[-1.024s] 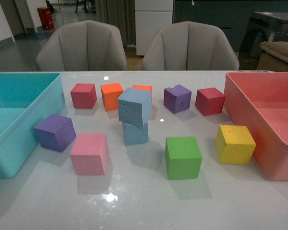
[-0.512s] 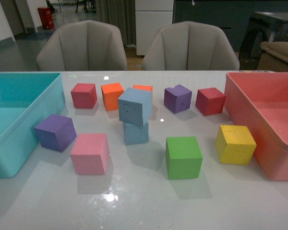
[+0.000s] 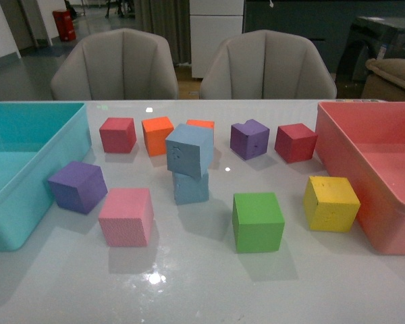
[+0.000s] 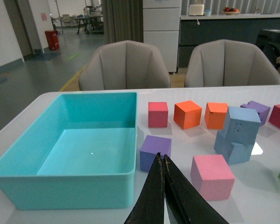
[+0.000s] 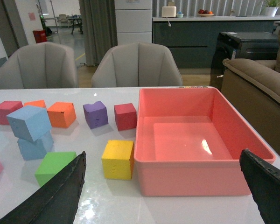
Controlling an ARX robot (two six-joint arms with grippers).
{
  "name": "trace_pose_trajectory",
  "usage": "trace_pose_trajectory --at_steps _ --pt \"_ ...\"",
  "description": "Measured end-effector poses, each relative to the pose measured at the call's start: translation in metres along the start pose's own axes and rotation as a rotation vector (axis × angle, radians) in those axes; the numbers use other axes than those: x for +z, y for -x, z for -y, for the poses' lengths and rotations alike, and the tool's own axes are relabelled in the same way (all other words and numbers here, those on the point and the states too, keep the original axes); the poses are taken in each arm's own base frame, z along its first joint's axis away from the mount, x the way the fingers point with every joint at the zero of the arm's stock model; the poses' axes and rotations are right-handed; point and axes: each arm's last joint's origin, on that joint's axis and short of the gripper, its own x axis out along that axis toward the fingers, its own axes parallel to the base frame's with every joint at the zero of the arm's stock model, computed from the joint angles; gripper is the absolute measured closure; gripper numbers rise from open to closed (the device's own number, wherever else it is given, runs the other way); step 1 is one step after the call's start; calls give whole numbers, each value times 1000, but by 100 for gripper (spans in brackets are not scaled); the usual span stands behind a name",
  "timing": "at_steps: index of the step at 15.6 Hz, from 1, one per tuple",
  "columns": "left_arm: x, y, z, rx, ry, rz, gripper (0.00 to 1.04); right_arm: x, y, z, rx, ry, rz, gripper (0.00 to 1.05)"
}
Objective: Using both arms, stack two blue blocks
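Front view: top blue block (image 3: 190, 149) sits skewed on lower block (image 3: 191, 187); my left gripper (image 4: 164, 161) closed, nearer; right gripper (image 5: 168, 186) wide open

We see a teal bin (image 3: 27, 169) at left, a pink bin (image 3: 371, 169) at right, and a green cube (image 3: 257, 221) between them.

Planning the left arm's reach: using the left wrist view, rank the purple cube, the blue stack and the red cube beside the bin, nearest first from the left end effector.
1. Purple cube, just beyond the left end effector.
2. Blue stack, off toward the table's middle.
3. Red cube, in the far row.
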Motion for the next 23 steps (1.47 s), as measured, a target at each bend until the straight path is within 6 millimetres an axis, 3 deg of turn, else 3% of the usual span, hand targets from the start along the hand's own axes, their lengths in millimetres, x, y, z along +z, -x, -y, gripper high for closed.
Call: trace_pose_trajectory --at_steps 10,16,17,20,22,23 --pt "-6 21 0 -1 0 -40 103 0 0 0 0 0 0 6" --pt "-3 23 0 1 0 -3 103 0 0 0 0 0 0 6" --pt "-3 23 0 0 2 -4 100 0 0 0 0 0 0 6" --pt "-3 23 0 1 2 -4 69 0 0 0 0 0 0 6" --pt "-3 23 0 1 2 -4 60 0 0 0 0 0 0 6" --pt "-3 23 0 1 2 -4 48 0 0 0 0 0 0 6"
